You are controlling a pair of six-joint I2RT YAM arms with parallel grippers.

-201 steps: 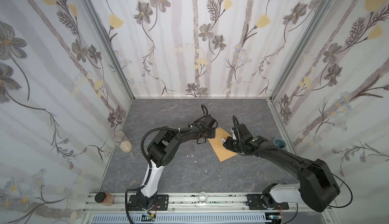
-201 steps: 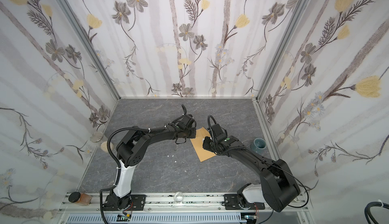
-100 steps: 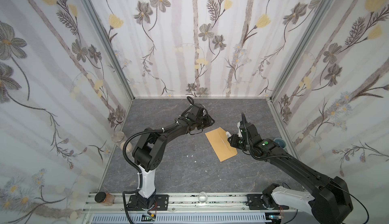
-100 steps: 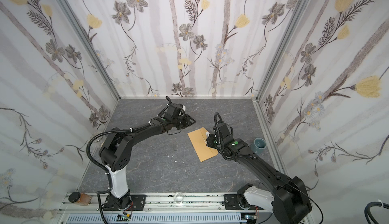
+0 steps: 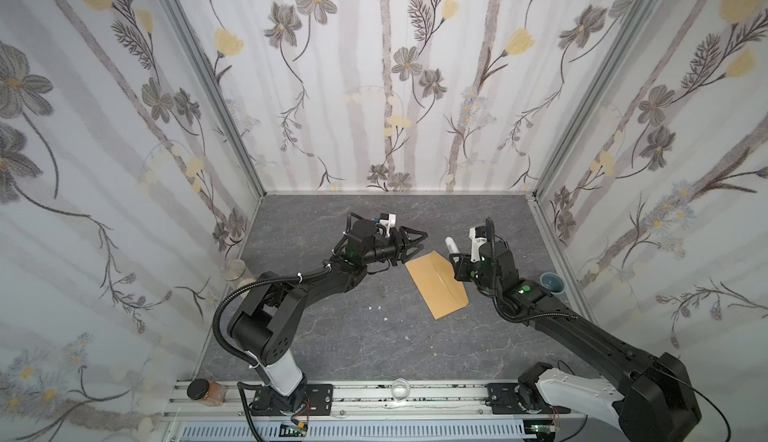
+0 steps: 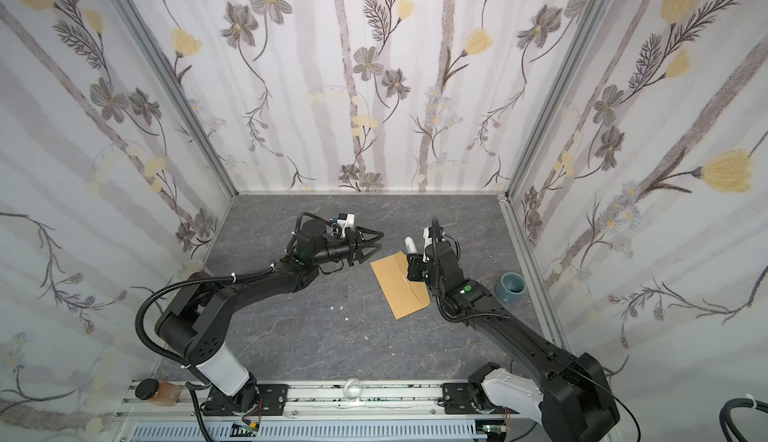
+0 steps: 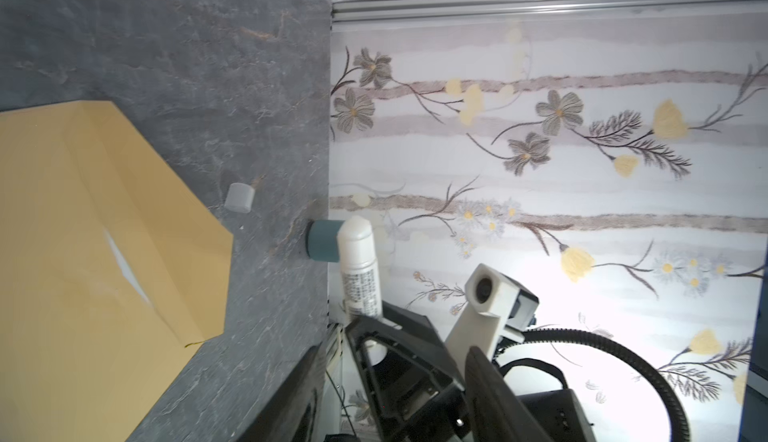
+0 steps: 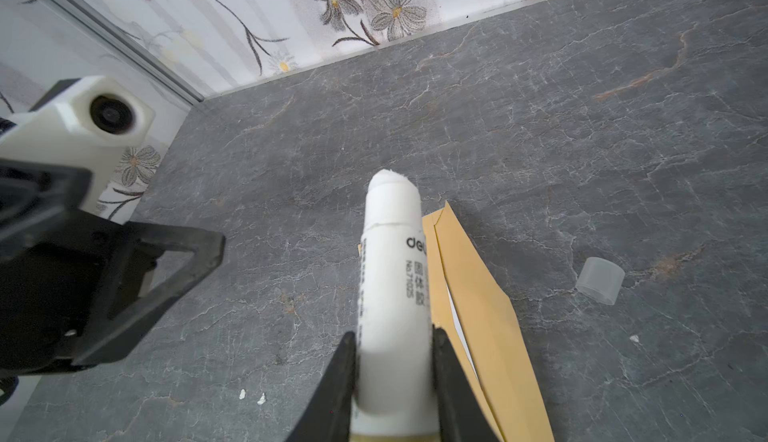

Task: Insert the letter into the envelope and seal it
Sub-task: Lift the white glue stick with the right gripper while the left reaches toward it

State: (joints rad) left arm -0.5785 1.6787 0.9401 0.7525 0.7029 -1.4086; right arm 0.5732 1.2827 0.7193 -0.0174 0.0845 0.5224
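Note:
The tan envelope [image 5: 436, 284] [image 6: 401, 284] lies flat and slanted on the grey table, its flap folded down. A thin white sliver of the letter [image 7: 124, 267] [image 8: 455, 319] shows in the slit under the flap. My left gripper [image 5: 417, 240] [image 6: 372, 241] [image 7: 395, 361] hangs open and holds nothing, just off the envelope's far left corner. My right gripper [image 5: 457, 262] [image 6: 412, 262] [image 8: 392, 340] is shut on a white glue stick [image 5: 451, 247] [image 8: 390, 261], uncapped. The stick's tip is raised above the envelope's far right edge.
The glue stick's clear cap [image 8: 600, 280] [image 7: 240, 198] lies on the table right of the envelope. A blue-grey cup [image 5: 552, 283] [image 6: 512, 288] stands by the right wall. A glass jar [image 5: 234, 269] sits at the left wall, another jar [image 5: 205, 390] on the front rail. White crumbs [image 5: 376, 308] dot the middle.
My left gripper has let go of the envelope's far corner, opened partway and risen. My right gripper has lifted the glue stick off the envelope.

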